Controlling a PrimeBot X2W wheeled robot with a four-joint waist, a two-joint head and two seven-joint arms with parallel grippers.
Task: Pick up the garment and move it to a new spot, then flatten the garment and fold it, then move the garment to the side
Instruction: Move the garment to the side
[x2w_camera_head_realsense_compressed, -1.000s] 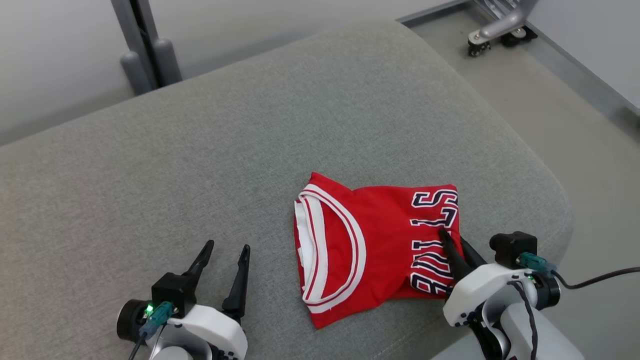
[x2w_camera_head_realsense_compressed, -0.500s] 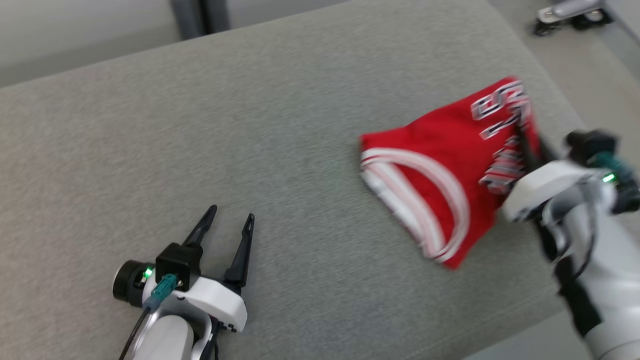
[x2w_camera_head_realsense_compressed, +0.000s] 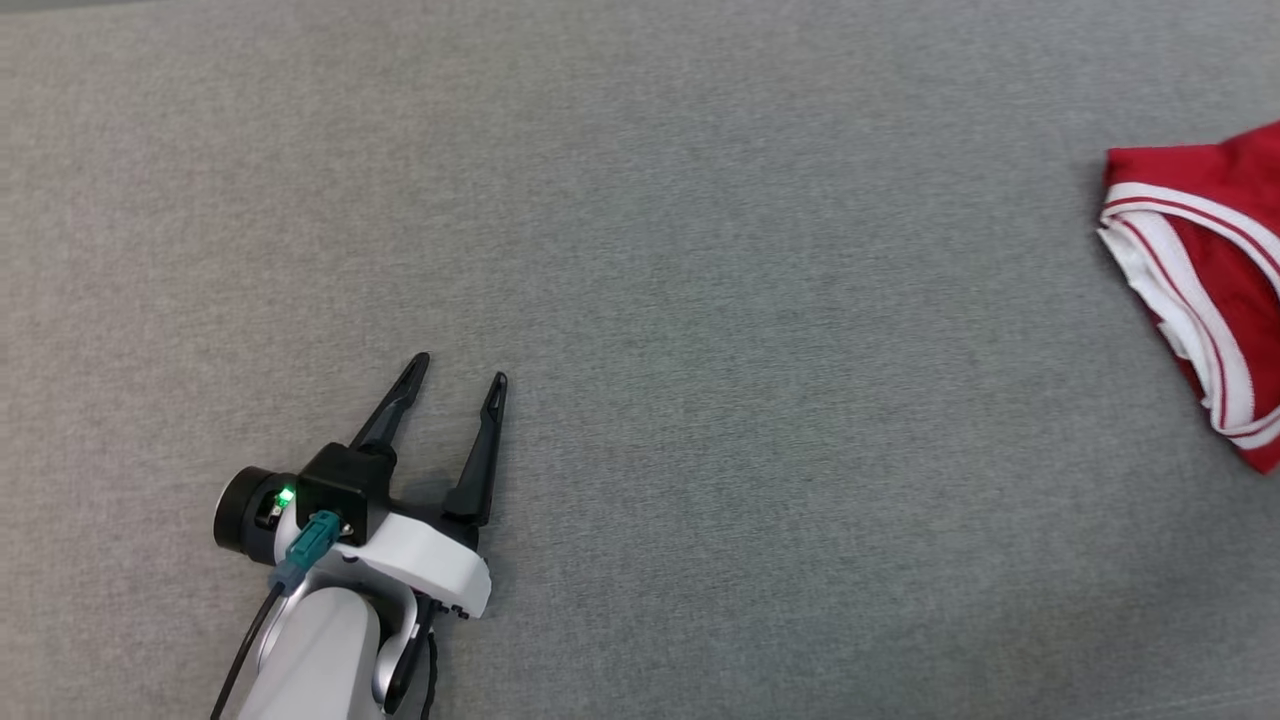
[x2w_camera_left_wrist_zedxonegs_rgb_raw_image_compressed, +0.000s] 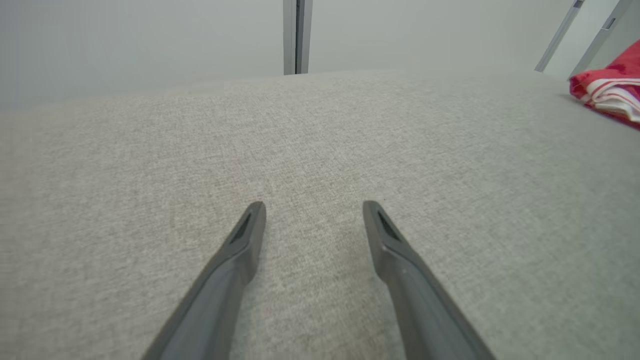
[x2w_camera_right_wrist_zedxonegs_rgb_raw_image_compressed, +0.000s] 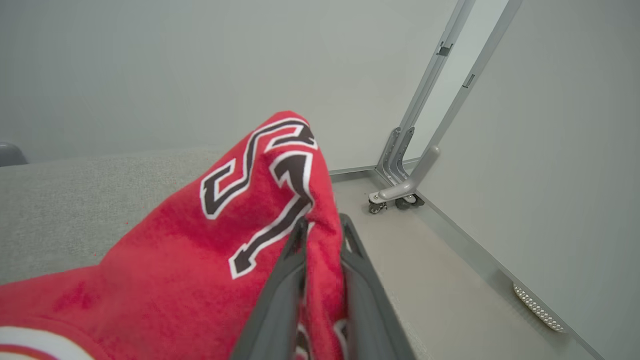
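Note:
The folded red garment (x2w_camera_head_realsense_compressed: 1215, 270), with white trim and dark lettering, lies at the far right edge of the head view on the grey cushion (x2w_camera_head_realsense_compressed: 700, 300). In the right wrist view my right gripper (x2w_camera_right_wrist_zedxonegs_rgb_raw_image_compressed: 322, 225) is shut on the garment (x2w_camera_right_wrist_zedxonegs_rgb_raw_image_compressed: 200, 250), pinching its lettered edge between both fingers. My left gripper (x2w_camera_head_realsense_compressed: 460, 370) stands open over bare cushion at the lower left, far from the cloth. In the left wrist view its fingers (x2w_camera_left_wrist_zedxonegs_rgb_raw_image_compressed: 245, 240) are spread with nothing between them, and the garment (x2w_camera_left_wrist_zedxonegs_rgb_raw_image_compressed: 607, 90) shows at the upper right.
A grey wall and a metal upright (x2w_camera_left_wrist_zedxonegs_rgb_raw_image_compressed: 296, 35) stand behind the cushion. Past the cushion's right end lie bare floor and a wheeled metal frame (x2w_camera_right_wrist_zedxonegs_rgb_raw_image_compressed: 400, 195) against the wall.
The head camera has swung left, so the garment now sits at the view's right edge and the right arm has left that view. The right gripper has dragged the garment rightward. The left gripper stays open.

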